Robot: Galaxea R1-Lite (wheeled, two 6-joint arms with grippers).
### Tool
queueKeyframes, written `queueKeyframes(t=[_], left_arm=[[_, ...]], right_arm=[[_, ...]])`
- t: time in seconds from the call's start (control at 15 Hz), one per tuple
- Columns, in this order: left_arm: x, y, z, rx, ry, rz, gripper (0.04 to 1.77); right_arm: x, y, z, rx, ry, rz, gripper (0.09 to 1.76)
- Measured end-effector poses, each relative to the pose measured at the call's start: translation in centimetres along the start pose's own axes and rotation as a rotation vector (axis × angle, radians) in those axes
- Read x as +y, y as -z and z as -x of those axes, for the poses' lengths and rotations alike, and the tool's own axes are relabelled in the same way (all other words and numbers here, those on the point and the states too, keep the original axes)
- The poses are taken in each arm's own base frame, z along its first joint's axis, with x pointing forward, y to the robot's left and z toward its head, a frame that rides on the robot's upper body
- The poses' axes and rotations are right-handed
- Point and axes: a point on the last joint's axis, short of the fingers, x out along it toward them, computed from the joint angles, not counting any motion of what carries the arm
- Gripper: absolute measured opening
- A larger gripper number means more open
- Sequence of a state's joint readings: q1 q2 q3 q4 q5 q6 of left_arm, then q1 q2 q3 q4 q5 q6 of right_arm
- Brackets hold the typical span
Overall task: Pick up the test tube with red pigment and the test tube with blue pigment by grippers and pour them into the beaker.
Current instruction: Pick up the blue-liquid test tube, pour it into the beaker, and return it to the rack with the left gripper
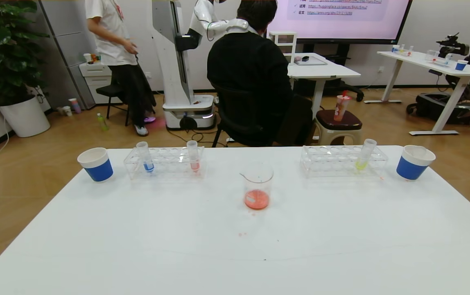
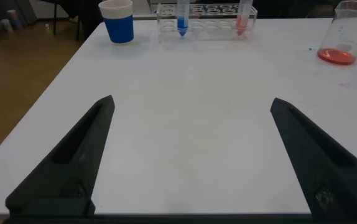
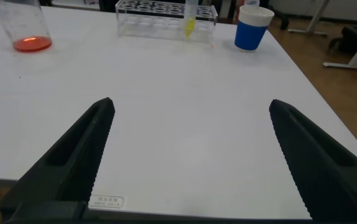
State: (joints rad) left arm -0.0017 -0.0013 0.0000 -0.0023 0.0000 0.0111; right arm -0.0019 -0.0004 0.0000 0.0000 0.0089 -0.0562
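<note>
The test tube with blue pigment (image 1: 145, 155) stands in the left clear rack (image 1: 169, 163); it also shows in the left wrist view (image 2: 182, 15). A tube with paler pinkish-red liquid (image 1: 193, 156) stands in the same rack. No tube with vivid red-orange liquid is in view. The beaker (image 1: 256, 186) stands mid-table with red-orange liquid in its bottom. Neither arm shows in the head view. My left gripper (image 2: 191, 101) is open and empty over bare table near the front edge. My right gripper (image 3: 190, 102) is open and empty there too.
A yellow-green tube (image 1: 364, 155) stands in the right rack (image 1: 329, 162). Blue-and-white paper cups stand at the far left (image 1: 96, 164) and far right (image 1: 414, 163). Small red drops (image 1: 242, 234) lie in front of the beaker. People and furniture are beyond the table.
</note>
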Motion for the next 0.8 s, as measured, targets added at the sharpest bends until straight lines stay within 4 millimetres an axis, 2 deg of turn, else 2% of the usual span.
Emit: queueKeyframes(t=[0.47, 0.6, 0.8], left_arm=[[0.0, -0.1, 0.0, -0.008, 0.007, -0.067, 1.75], [0.0, -1.6, 0.4, -0.050, 0.026, -0.079, 1.75], [-0.1, -6.0, 0.7, -0.100, 0.060, -0.073, 1.75]], right_arm=[[0.0, 0.0, 0.0, 0.000, 0.000, 0.000, 1.74], [0.0, 0.0, 0.0, 0.000, 0.000, 0.000, 1.74], [0.0, 0.0, 0.0, 0.000, 0.000, 0.000, 1.74]])
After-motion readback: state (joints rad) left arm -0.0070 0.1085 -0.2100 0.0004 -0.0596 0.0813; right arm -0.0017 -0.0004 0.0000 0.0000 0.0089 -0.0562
